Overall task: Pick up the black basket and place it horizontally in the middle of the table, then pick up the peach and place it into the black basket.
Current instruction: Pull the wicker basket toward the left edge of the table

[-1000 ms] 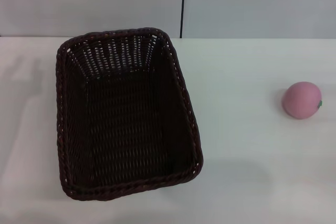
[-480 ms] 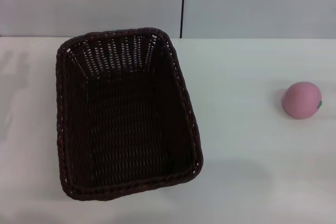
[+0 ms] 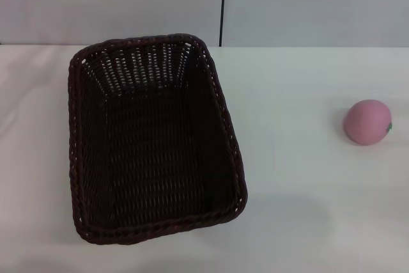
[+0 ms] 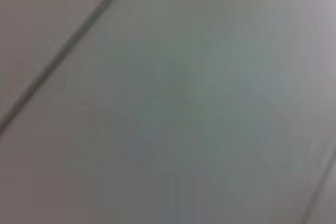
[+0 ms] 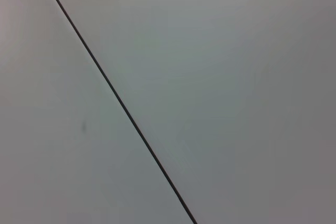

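The black basket [image 3: 153, 139] stands on the white table [image 3: 294, 177], left of centre, its long side running from near to far and slightly skewed. It is empty. The pink peach [image 3: 367, 121] lies on the table at the far right, well apart from the basket. Neither gripper shows in any view. Both wrist views show only a plain grey wall with a thin dark seam.
A grey wall with a dark vertical seam [image 3: 222, 4] rises behind the table's far edge. A faint shadow lies on the table at the far left [image 3: 16, 113].
The faint shadow on the table's left side has shifted and grown fainter. The basket and peach have not moved.
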You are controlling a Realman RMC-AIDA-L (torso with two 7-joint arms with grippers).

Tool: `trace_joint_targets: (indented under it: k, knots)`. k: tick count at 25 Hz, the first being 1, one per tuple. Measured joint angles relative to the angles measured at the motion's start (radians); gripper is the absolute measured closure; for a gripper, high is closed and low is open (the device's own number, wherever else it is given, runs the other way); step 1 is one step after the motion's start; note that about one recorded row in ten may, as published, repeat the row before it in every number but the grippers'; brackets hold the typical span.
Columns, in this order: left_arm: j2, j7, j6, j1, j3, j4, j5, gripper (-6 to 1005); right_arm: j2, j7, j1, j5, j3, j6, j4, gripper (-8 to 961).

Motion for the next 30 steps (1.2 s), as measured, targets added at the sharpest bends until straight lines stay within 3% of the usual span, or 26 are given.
trace_joint_targets:
  k: [2,5,6,7,10,12,16,24,30]
  knots:
    - [0.028,-0.093,-0.017,-0.005,0.017,0.066,0.098,558,0.0,0.0,0.0,0.0,0.0,0.009,0.002,336]
    - [0.051,-0.221,-0.026,-0.02,0.02,0.164,0.238,554,0.0,0.0,0.0,0.0,0.0,0.017,0.002,336]
    - [0.048,-0.264,-0.026,-0.025,0.02,0.24,0.297,545,0.0,0.0,0.002,0.0,0.0,0.024,0.002,336]
    - [0.048,-0.264,-0.026,-0.025,0.02,0.24,0.297,536,0.0,0.0,0.003,0.0,0.0,0.027,0.003,336]
    - [0.022,-0.304,-0.033,-0.028,0.021,0.339,0.367,508,0.0,0.0,0.004,0.0,0.0,0.036,0.005,336]
    - [0.008,-0.365,-0.045,-0.051,0.035,0.403,0.488,433,0.0,0.0,0.005,0.0,0.0,0.047,0.008,336]
    - [0.006,-0.435,-0.047,-0.079,0.054,0.459,0.617,283,0.0,0.0,0.004,0.0,0.004,0.081,0.009,336]
    - [-0.032,-0.734,-0.044,-0.15,0.086,0.61,0.934,152,0.0,0.0,-0.003,0.0,0.014,0.121,0.009,336]
    - [-0.038,-0.797,-0.036,-0.165,0.119,0.615,0.979,202,0.0,0.0,-0.002,0.0,0.022,0.142,0.008,336]
